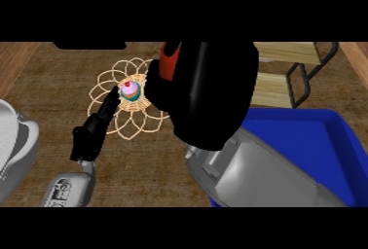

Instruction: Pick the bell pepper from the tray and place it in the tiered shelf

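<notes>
The right hand [208,92], raised near the shelf [287,73], is wrapped around the pepper [170,65]; the left hand [92,133] is reached out over the table, by the cupcake.

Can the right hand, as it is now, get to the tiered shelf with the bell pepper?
Probably yes. The right hand holds the bell pepper raised above the counter, beside the tiered shelf at the upper right. Nothing visible lies between them; the blue tray sits below.
</notes>
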Motion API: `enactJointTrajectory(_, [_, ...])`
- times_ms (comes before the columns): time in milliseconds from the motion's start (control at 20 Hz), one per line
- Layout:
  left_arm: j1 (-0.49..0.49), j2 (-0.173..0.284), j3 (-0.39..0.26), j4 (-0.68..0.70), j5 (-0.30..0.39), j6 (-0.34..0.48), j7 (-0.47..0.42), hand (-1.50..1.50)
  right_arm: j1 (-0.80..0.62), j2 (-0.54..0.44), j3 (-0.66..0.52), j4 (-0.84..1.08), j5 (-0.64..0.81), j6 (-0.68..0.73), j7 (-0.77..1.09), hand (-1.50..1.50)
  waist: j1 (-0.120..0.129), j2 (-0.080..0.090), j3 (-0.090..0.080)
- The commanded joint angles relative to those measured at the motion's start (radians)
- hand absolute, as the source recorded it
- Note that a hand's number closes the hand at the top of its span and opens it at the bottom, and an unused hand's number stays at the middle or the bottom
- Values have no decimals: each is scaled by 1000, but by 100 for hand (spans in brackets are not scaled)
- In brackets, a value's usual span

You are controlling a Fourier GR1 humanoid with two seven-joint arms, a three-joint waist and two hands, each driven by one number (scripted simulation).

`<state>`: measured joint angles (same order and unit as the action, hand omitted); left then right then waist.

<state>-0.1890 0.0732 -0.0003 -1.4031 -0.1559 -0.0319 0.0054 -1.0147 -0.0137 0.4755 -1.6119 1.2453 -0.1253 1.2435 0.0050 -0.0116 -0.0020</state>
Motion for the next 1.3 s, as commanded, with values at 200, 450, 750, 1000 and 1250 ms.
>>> enactJointTrajectory(200, [34, 12, -18, -57, -8, -14, 13, 0, -150, 13, -178, 65, 67, 154, 165, 150, 3, 3, 1])
enactJointTrajectory(450, [5, -22, -36, -80, -23, 19, 60, 0, -185, -2, -284, 94, 120, 170, 78, 150, -3, 6, 2])
enactJointTrajectory(750, [61, -6, -19, -81, 8, -13, 29, 0, -213, -31, -362, 151, 139, 192, -61, 150, 3, 9, 2])
enactJointTrajectory(1000, [18, 9, -7, -78, 6, -19, 38, 0, -239, -45, -402, 294, 197, 135, -134, 150, 7, 13, 1])
enactJointTrajectory(1250, [50, 14, -12, -126, 5, -22, 51, 0, -209, -38, -399, 338, 272, 94, -146, 150, 8, 11, 2])
